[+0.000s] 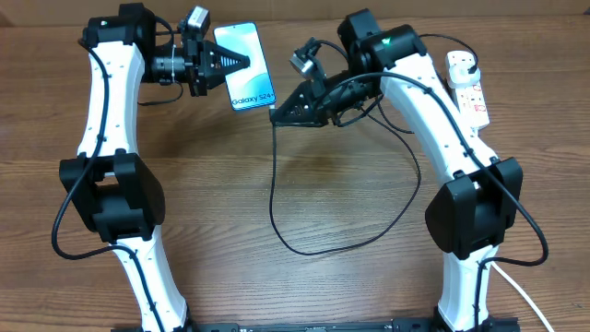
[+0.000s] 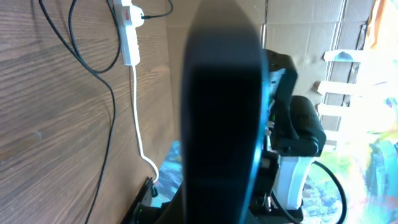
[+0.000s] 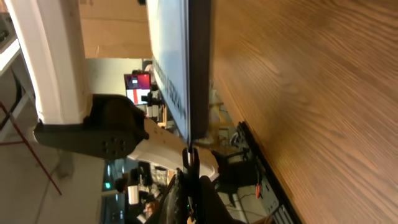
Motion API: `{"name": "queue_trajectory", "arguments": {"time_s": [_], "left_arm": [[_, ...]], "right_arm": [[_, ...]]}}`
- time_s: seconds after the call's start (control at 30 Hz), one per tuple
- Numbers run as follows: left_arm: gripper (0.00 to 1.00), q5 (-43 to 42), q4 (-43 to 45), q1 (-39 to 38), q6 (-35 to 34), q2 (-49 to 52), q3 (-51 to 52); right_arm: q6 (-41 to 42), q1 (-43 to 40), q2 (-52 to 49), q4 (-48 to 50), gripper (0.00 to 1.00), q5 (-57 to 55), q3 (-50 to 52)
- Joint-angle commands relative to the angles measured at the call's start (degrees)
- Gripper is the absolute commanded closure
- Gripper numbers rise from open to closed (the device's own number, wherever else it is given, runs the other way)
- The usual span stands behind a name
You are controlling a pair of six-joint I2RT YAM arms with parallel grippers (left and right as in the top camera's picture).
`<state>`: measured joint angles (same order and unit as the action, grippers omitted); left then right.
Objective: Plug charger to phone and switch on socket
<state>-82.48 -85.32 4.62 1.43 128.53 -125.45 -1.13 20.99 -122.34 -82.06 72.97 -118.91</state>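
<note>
Phone (image 1: 245, 41) at far side of tabletop (image 1: 323, 184), apparently lifted clear of it. Left gripper (image 1: 235, 63) jaws clamped on phone's side edge. Right gripper (image 1: 281, 111) jaws pinched tight on connector tip of charger (image 1: 271, 198), tip against phone's bottom edge. Right wrist view shows tip meeting that edge; fully seated or not, cannot tell. Cable loops across tabletop to socket (image 1: 470, 88) at far right, white plug apparently already in strip.

Judgement: insertion under way or just finishing. Left to do: confirm seating, release, press socket switch. Switch position unreadable.
</note>
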Motion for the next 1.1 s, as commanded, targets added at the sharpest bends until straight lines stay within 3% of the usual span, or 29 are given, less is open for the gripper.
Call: {"name": "queue_trajectory", "arguments": {"time_s": [0.0,0.1,0.2,0.27,0.37,0.4,0.63,0.87,1.07], "left_arm": [[0.96,-2.9,3.6,2.1,-2.1,-0.9,-1.0],[0.96,0.4,8.7,4.9,-7.5,-0.9,-1.0],[0.96,14.6,8.0,8.1,-11.4,-0.9,-1.0],[0.96,20.6,6.1,8.9,-11.3,-0.9,-1.0],[0.96,30.1,3.3,8.9,-11.3,-0.9,-1.0],[0.96,32.9,2.5,8.7,-11.3,-0.9,-1.0],[0.96,36.7,-0.5,8.0,-9.6,-0.9,-1.0],[0.96,36.6,-1.0,8.0,-9.1,-0.9,-1.0],[0.96,36.6,-1.0,8.0,-9.1,-0.9,-1.0]], "right_arm": [[-6.5,-0.2,1.9,-4.4,0.96,-2.0,-0.4],[-6.4,-0.2,1.9,-5.1,0.96,-6.9,-0.4],[2.3,0.3,1.9,-1.1,0.96,-18.8,-0.4],[12.5,1.4,1.8,2.5,0.96,-33.5,-0.3],[30.3,6.0,0.8,5.7,0.96,-65.0,0.6],[33.7,7.3,0.1,7.2,0.96,-69.6,2.1],[39.3,11.1,-3.2,17.9,0.96,-71.4,14.0],[39.3,11.2,-3.2,20.6,0.96,-71.4,25.6],[39.3,11.1,-3.0,16.7,0.96,-71.4,28.4]]}}
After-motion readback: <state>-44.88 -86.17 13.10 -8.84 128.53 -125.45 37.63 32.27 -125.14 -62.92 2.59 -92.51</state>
